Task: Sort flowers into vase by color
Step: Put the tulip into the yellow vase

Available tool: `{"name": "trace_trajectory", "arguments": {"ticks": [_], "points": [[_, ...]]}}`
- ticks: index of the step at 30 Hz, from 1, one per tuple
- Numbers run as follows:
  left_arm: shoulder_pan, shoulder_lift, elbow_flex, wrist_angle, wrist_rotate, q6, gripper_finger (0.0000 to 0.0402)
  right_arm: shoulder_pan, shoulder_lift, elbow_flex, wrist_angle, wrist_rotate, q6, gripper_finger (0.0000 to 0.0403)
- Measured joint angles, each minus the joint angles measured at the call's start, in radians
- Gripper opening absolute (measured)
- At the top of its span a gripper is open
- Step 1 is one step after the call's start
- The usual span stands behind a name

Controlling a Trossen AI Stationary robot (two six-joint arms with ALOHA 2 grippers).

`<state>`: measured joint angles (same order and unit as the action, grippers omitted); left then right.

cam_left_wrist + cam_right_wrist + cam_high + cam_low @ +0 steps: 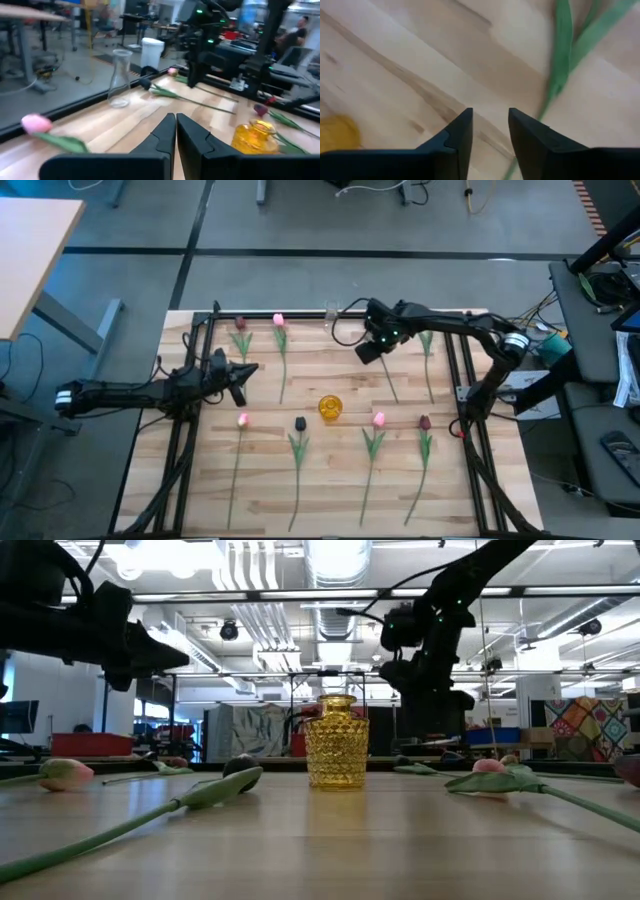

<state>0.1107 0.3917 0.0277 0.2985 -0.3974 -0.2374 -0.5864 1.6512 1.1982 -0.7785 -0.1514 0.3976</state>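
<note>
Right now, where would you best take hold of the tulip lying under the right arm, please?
Grip the tulip mid-stem, coming straight down with the fingers across it. The stem lies flat and thin on the table, so only from above can they close on it.

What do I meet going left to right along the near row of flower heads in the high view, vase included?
Pink tulip → black tulip → yellow vase → pink tulip by the vase → maroon tulip. The vase sits slightly farther back than the heads. All four stems trail toward the near edge.
</note>
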Motion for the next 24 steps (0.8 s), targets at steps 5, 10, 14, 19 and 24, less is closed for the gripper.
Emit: {"name": "trace_trajectory", "arguments": {"ticks": [5,10,14,19,24], "points": [[0.002,0.031,0.0,0.0,-0.085,-0.094,0.0,-0.034,0.022,0.002,-0.019,0.02,0.0,0.0136],[0.003,0.06,0.0,-0.005,-0.084,-0.207,0.0,-0.08,0.065,0.002,-0.018,0.023,-0.03,0.0137],[0.003,0.1,-0.001,-0.01,-0.09,-0.224,0.0,-0.101,0.083,0.005,-0.039,0.02,-0.041,0.0137],[0.005,0.14,-0.001,-0.001,-0.091,-0.299,0.0,-0.069,0.022,0.018,-0.121,0.019,-0.008,0.0137],[0.005,0.16,-0.001,-0.003,-0.091,-0.307,0.0,0.038,-0.067,0.0,-0.161,0.012,0.158,0.0134]]}}
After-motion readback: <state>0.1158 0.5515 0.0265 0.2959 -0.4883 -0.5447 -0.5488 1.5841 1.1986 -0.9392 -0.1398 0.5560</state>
